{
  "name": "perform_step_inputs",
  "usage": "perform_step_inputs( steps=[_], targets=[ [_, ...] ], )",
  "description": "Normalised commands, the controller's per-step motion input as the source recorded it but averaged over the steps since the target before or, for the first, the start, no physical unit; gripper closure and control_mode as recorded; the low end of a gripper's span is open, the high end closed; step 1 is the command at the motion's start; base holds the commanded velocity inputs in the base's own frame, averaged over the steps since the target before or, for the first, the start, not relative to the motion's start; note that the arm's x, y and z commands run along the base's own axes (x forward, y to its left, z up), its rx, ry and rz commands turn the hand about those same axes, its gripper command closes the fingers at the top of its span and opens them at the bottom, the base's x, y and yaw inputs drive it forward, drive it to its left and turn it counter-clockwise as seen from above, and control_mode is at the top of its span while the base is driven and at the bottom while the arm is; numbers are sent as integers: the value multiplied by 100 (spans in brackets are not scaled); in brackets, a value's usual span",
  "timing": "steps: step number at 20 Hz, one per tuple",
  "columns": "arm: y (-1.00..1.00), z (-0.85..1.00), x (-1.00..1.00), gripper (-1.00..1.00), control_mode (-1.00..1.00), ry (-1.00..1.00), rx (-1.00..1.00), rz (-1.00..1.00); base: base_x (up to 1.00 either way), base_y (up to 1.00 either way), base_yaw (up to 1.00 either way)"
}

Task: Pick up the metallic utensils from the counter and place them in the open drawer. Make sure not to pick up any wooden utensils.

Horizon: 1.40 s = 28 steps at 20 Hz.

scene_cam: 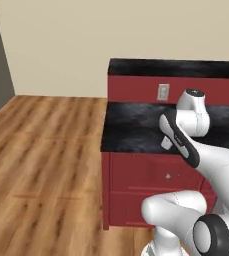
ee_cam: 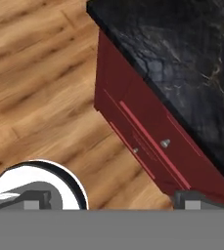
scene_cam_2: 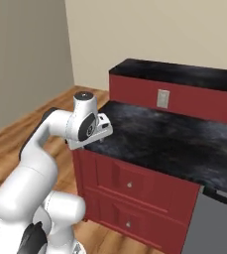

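Apparently gripper holds nothing, hovering above counter edge.

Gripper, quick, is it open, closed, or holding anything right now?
Gripper: hangs over the counter edge; open or shut cannot be told, nothing seen in it.

Before me a wooden floor, beige wall, white wall outlet on the red backsplash, grey appliance front, closed drawers with small knobs
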Motion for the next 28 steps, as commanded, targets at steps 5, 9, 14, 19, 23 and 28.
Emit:
perform_step_inputs(
  steps=[5,9,14,19,23,28],
  targets=[
    [0,0,0,-100,100,0,0,0,6,100,-11],
    [0,0,0,-100,100,0,0,0,-9,100,-6],
    [0,0,0,-100,100,0,0,0,3,91,0],
    [0,0,0,-100,100,0,0,0,1,69,-1],
    [0,0,0,-100,100,0,0,0,12,100,-43],
    [0,0,0,-100,100,0,0,0,27,100,-54]
  ],
)
